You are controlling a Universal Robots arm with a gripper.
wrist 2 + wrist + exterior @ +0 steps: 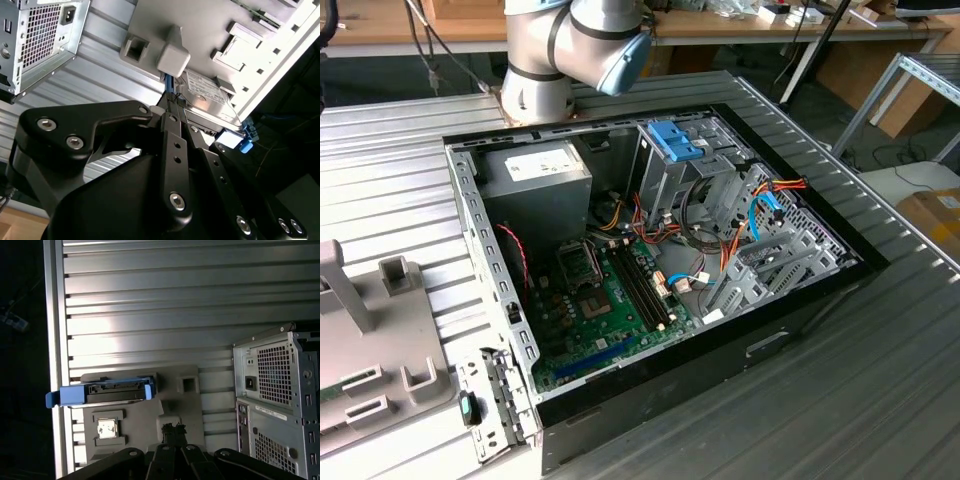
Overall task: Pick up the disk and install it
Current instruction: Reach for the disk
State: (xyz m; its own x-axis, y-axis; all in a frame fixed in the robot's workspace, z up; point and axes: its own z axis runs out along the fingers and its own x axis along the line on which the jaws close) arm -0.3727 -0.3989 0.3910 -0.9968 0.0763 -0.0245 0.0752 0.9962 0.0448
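The disk (pixel 100 392) stood on edge in the grey holder (pixel 145 415) on the desk (pixel 150 315) (presumably for an easy top grasp); hand (pixel 171 429) hovered nearby, narrow, empty.

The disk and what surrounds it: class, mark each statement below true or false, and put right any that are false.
1. The disk stands on edge in the grey fixture. True.
2. The hand is clamped on the disk. False: the hand is apart from the disk and holds nothing.
3. The disk's carrier is red. False: it is blue.
4. The computer case lies open, with its motherboard showing. True.
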